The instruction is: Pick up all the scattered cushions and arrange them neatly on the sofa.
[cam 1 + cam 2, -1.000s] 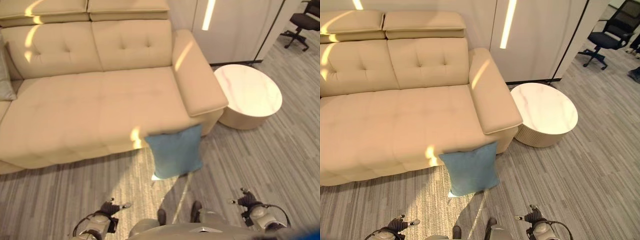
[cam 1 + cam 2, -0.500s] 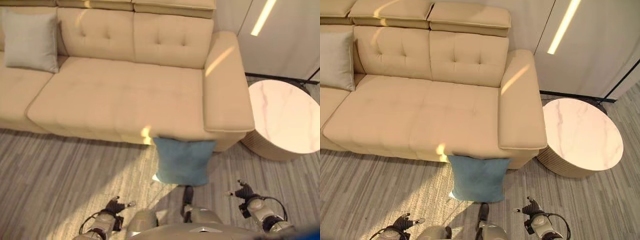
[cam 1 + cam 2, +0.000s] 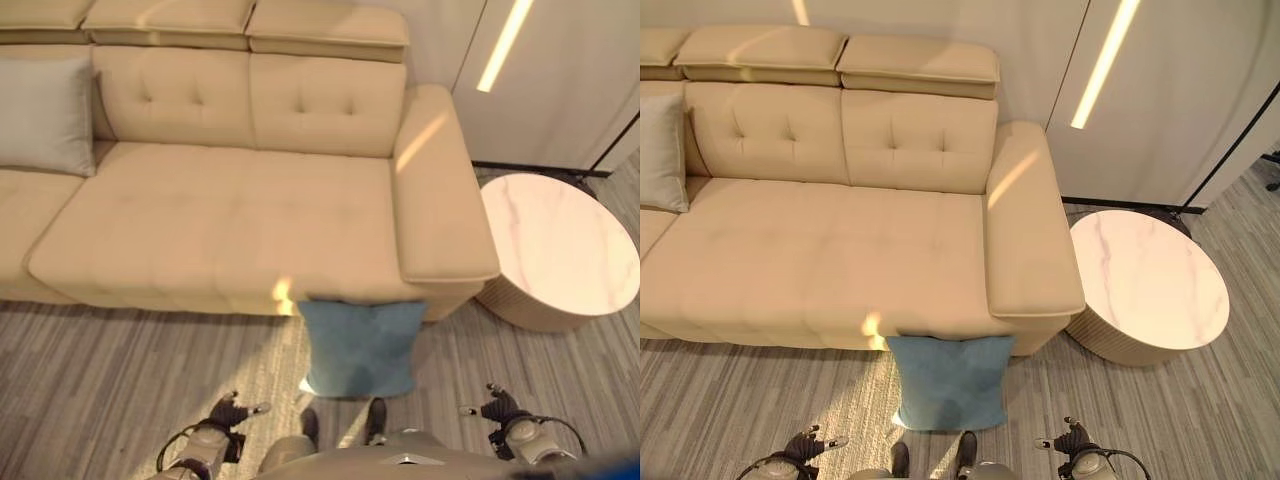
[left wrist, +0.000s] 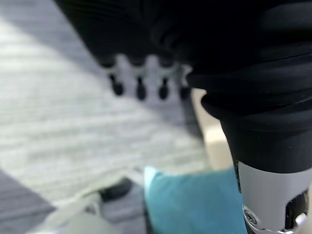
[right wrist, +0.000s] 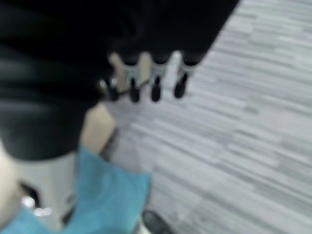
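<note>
Blue cushion (image 3: 362, 346) leans on the floor against the beige sofa (image 3: 240, 215) front, so with your left hand (image 3: 228, 413) and right hand (image 3: 497, 407) both empty and loosely open, crouch and grasp its two sides evenly.

The grey plank floor (image 3: 120, 350) carries a beige sofa (image 3: 230, 215), a round marble table (image 3: 560, 250) and a blue cushion (image 3: 360, 345). The blue cushion stands on the floor against the sofa's front, ahead of and between the left hand (image 3: 228, 412) and right hand (image 3: 497, 405). A grey cushion (image 3: 45, 115) leans on the sofa's back, far ahead of the left hand.
</note>
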### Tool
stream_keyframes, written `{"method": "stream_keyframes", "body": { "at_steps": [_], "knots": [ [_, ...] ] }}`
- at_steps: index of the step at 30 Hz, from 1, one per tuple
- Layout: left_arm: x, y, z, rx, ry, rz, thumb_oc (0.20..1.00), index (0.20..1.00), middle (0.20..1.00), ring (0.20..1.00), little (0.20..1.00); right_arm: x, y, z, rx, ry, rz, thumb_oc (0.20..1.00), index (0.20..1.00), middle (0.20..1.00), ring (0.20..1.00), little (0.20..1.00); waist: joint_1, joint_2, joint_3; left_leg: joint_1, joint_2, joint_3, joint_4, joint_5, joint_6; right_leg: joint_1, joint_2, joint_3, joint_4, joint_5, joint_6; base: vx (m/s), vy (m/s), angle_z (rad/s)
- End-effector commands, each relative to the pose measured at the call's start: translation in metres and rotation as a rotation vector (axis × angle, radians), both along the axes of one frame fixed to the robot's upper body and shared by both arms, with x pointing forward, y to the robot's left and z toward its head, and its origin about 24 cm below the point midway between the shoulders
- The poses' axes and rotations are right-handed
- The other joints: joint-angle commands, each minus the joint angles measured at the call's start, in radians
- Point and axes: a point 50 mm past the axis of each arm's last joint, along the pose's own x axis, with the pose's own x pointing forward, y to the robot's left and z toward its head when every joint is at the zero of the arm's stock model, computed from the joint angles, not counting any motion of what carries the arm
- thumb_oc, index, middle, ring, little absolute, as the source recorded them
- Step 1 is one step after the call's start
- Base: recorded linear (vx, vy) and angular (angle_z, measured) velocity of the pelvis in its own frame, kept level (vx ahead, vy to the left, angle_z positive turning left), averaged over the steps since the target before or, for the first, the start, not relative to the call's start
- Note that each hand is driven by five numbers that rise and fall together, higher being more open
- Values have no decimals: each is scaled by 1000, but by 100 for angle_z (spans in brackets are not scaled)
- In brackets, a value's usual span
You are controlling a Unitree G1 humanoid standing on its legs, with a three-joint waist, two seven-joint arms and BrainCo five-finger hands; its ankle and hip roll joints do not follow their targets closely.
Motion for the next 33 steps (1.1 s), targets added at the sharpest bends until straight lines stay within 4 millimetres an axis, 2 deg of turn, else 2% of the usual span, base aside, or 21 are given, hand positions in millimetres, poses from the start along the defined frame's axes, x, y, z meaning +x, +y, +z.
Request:
{"method": "stream_keyframes", "body": {
  "at_steps": [1, 4, 6, 8, 10, 13, 19, 24, 25, 26, 30, 33],
  "knots": [
    [1, 20, 6, 42, -21, 57, 1000, 1000, 1000, 1000, 1000, 17, 8, 4, -4, -43, 44, 1000, 1000, 1000, 1000, 1000, 30, -66, 8, -11, -19, 0, 87, -94, -21, 60, -122, 20, -42, 49, 169, 7, 42, -7],
    [8, 22, 9, 40, -54, 73, 1000, 1000, 1000, 1000, 1000, 26, 10, 7, -7, -63, 72, 1000, 1000, 1000, 1000, 1000, 32, -63, 23, -14, -21, -13, 98, -98, -11, 21, -135, 35, 19, 61, 175, -25, 60, -22],
    [16, 23, 13, 40, -87, 77, 1000, 1000, 1000, 1000, 1000, 30, 11, 9, -6, -75, 74, 1000, 1000, 1000, 1000, 1000, 27, -57, 34, -31, -21, -33, 113, -100, -4, -10, -127, 90, 64, 46, 177, -27, 9, -10],
    [24, 25, 17, 45, -118, 76, 1000, 1000, 1000, 1000, 1000, 34, 13, 11, -2, -89, 76, 1000, 1000, 1000, 1000, 1000, 29, -55, 38, -42, -11, -41, 118, -102, -8, -14, -137, 115, 52, 48, 178, -1, -99, 4],
    [35, 28, 22, 51, -160, 81, 1000, 1000, 1000, 1000, 1000, 40, 15, 13, -6, -106, 94, 1000, 1000, 1000, 1000, 1000, 33, -54, 47, -60, 3, -55, 125, -98, -19, -29, -159, 116, 35, 55, 169, 0, -150, 8],
    [42, 28, 26, 58, -195, 79, 1000, 1000, 1000, 1000, 1000, 44, 14, 16, -15, -127, 103, 1000, 1000, 1000, 1000, 1000, 39, -70, 49, -74, 5, -57, 137, -102, -35, -12, -172, 90, -6, 67, 178, 39, -107, 10],
    [66, 23, 35, 40, -298, 126, 1000, 1000, 1000, 1000, 1000, 64, 16, 27, -19, -206, 102, 1000, 1000, 1000, 1000, 1000, 28, -77, 82, -147, 27, -75, 140, -74, -60, -46, -159, 53, -34, 76, 183, -68, -107, 17],
    [101, 14, 53, 29, -423, 116, 1000, 1000, 1000, 1000, 1000, 94, 17, 46, -35, -312, 105, 1000, 1000, 1000, 1000, 1000, 14, -66, 127, -240, 23, -74, 150, -46, -63, -147, -154, 47, -7, 83, 176, -129, 7, 1],
    [101, 14, 53, 29, -423, 116, 1000, 1000, 1000, 1000, 1000, 94, 17, 46, -36, -312, 105, 1000, 1000, 1000, 1000, 1000, 13, -66, 125, -243, 23, -75, 151, -46, -63, -150, -155, 47, -7, 83, 176, -129, 34, 7],
    [115, 12, 62, 28, -477, 121, 1000, 1000, 1000, 1000, 1000, 107, 20, 55, -39, -363, 108, 1000, 1000, 1000, 1000, 1000, 11, -62, 144, -285, 16, -74, 159, -36, -64, -194, -157, 48, 6, 89, 174, -134, 39, 6],
    [146, 5, 84, 17, -617, 190, 1000, 1000, 1000, 1000, 1000, 141, 27, 83, -31, -517, 76, 1000, 1000, 1000, 1000, 1000, 10, -48, 187, -419, 4, -74, 200, -16, -74, -328, -170, 57, 54, 93, 167, -173, 45, 4],
    [157, 1, 92, 0, -669, 213, 1000, 1000, 1000, 1000, 1000, 155, 29, 97, -38, -588, 66, 1000, 1000, 1000, 1000, 1000, 8, -38, 197, -489, 4, -77, 221, -9, -79, -406, -179, 67, 94, 91, 159, -110, 36, 10]
  ]
}}
